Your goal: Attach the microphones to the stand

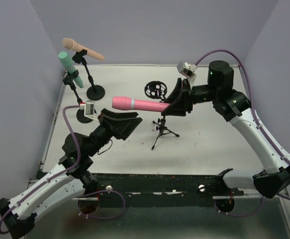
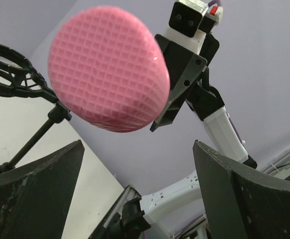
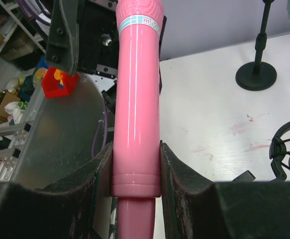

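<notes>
My right gripper (image 1: 173, 103) is shut on the pink microphone (image 1: 137, 104) near its tail and holds it level above the table, head pointing left. In the right wrist view the fingers (image 3: 177, 172) clamp its body (image 3: 137, 114). My left gripper (image 1: 130, 124) is open and empty just below and in front of the pink head, which fills the left wrist view (image 2: 107, 67). A small black tripod stand (image 1: 162, 130) stands under the microphone, its ring clip (image 1: 155, 90) behind. The peach-tan microphone (image 1: 82, 49) and mint-teal microphone (image 1: 70, 68) sit on stands at the far left.
Two round black stand bases (image 1: 95, 91) rest at the back left of the white table (image 1: 209, 144). Purple-grey walls close in the left, back and right. The table's dark front rail (image 1: 159, 184) runs between the arm bases.
</notes>
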You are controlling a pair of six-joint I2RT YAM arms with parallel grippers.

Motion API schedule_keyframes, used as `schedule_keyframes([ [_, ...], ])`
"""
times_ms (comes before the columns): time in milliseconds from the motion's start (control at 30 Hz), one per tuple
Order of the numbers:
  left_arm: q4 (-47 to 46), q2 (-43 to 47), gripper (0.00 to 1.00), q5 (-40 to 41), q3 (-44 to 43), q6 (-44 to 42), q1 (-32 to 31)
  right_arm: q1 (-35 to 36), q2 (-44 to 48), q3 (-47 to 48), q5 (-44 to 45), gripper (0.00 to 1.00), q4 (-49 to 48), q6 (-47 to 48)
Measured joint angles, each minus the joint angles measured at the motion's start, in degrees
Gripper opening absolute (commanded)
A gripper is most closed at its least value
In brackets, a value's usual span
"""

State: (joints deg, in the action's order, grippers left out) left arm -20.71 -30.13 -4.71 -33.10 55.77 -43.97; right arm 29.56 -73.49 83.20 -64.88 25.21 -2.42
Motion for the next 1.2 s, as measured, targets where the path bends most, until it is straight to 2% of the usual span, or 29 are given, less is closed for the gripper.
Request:
schedule_keyframes([
  [100,-3.76,-4.15,0.94,5.44,-0.35,-0.46,-4.44,0.0,-0.02,-0.48,-0.42,0.24,-3.04,-2.78],
  [233,-11.08,-8.9,0.86,12.39,-0.33,-1.18,-6.93,0.0,-0.04,-2.49,-0.61,0.24,-6.12,-5.53],
  [367,-17.66,-14.25,0.73,16.63,-1.42,-1.88,-7.91,0.0,-0.07,-3.69,-0.61,0.25,-6.93,-6.8],
  [433,-18.12,-16.0,0.65,17.88,-2.38,-2.16,-8.09,0.0,-0.07,-3.78,-0.59,0.25,-7.32,-7.1],
  [667,-18.16,-15.91,0.62,20.44,-4.0,-2.45,-8.31,0.07,-0.04,-3.78,-0.31,0.25,-8.68,-7.61],
  [700,-18.18,-15.89,0.59,20.52,-4.0,-2.43,-8.31,0.07,-0.07,-3.78,-0.17,0.25,-8.9,-7.74],
  [767,-18.12,-15.93,0.47,20.57,-4.0,-2.38,-8.31,0.07,-0.07,-3.8,0.02,0.25,-9.09,-8.24],
  [933,-18.4,-15.93,0.45,20.7,-4.11,-1.53,-8.31,0.11,-0.07,-4.09,0.17,0.25,-10.36,-9.18],
  [1000,-18.43,-16.06,0.3,20.72,-4.15,-1.57,-8.31,0.11,-0.07,-4.35,0.2,0.25,-10.82,-9.57],
  [1133,-17.86,-16.06,0.08,20.94,-4.31,-2.12,-8.28,0.11,-0.07,-5.75,-0.17,0.29,-12.46,-10.34],
  [1200,-16.92,-16.06,0.04,20.98,-4.83,-2.99,-8.28,0.11,-0.07,-6.6,-0.55,0.3,-13.4,-10.78],
])
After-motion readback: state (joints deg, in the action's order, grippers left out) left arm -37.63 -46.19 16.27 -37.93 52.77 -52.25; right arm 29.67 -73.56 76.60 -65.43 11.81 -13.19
